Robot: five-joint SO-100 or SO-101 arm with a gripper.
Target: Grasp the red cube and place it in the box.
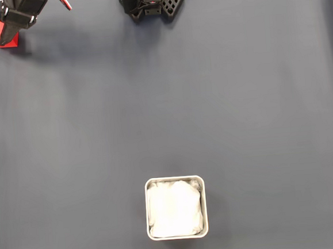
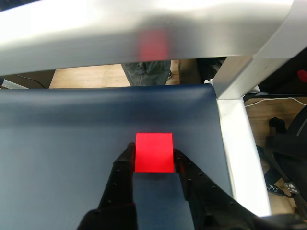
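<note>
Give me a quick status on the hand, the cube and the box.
Hand astride the red cube, fingers at both sides; grip not confirmed. Cube on the mat at its far edge. Box sits far off, nothing between.

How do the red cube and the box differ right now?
The red cube is solid bright red; the box is silvery with a white lining. The cube looks much smaller than the box. The cube sits between the end effector fingers at the top left in the fixed view; the box stands free near the bottom.

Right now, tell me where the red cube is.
The red cube sits at the top-left corner of the fixed view, far from the box, between the gripper fingers in the wrist view.
</note>
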